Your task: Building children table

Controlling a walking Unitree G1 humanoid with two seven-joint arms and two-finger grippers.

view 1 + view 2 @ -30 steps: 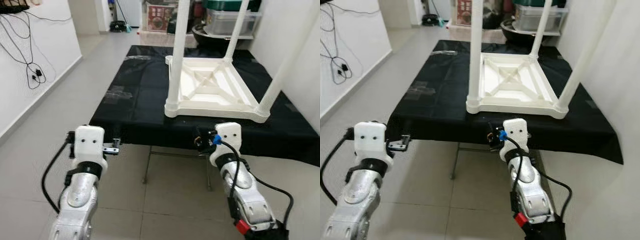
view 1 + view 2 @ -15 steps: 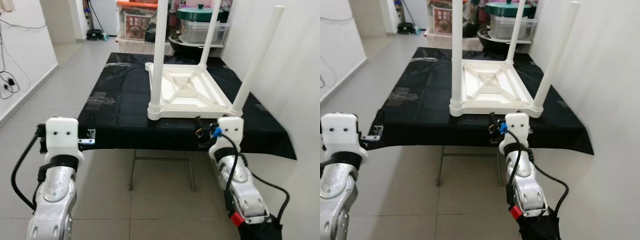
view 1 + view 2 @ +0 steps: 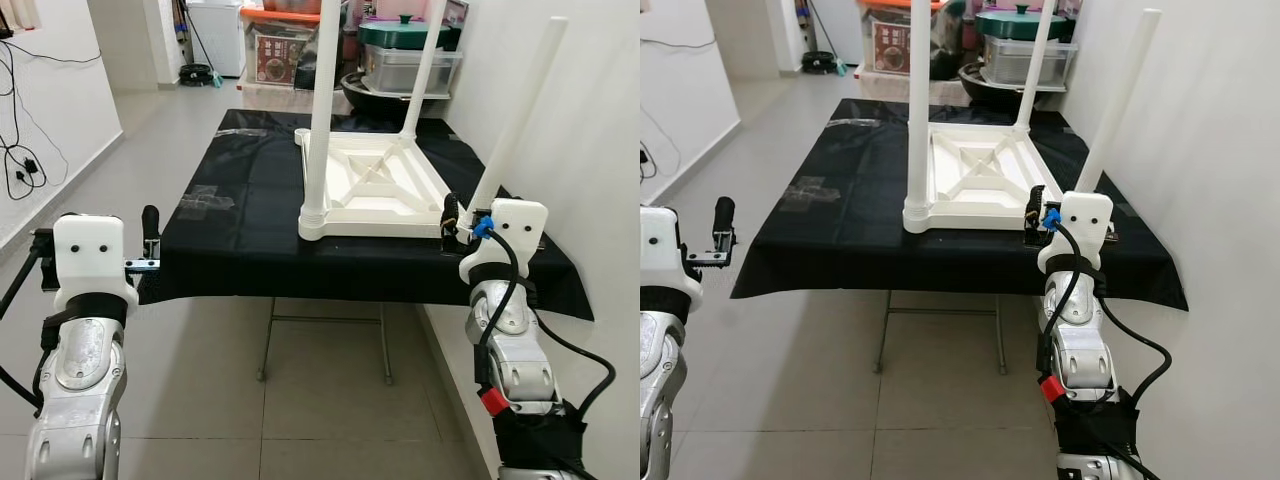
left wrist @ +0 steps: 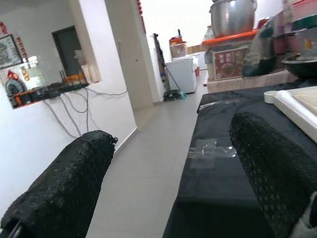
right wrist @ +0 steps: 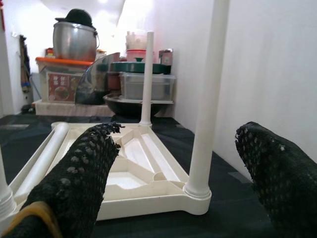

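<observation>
Both arms raised since a second ago; right gripper (image 3: 452, 214) now level with tabletop edge, left gripper (image 3: 150, 222) at cloth corner.

Eye views: white table (image 3: 375, 185) upside down on black cloth (image 3: 240, 200), three legs upright, long side running away from robot.

Left wrist view: fingers (image 4: 64, 191) spread wide, empty.

Right wrist view: fingers (image 5: 81, 173) wide apart, empty, near leg (image 5: 207, 99) between them, untouched.

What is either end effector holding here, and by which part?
Nothing. Both the left end effector and right end effector are open and empty, short of the table.
</observation>
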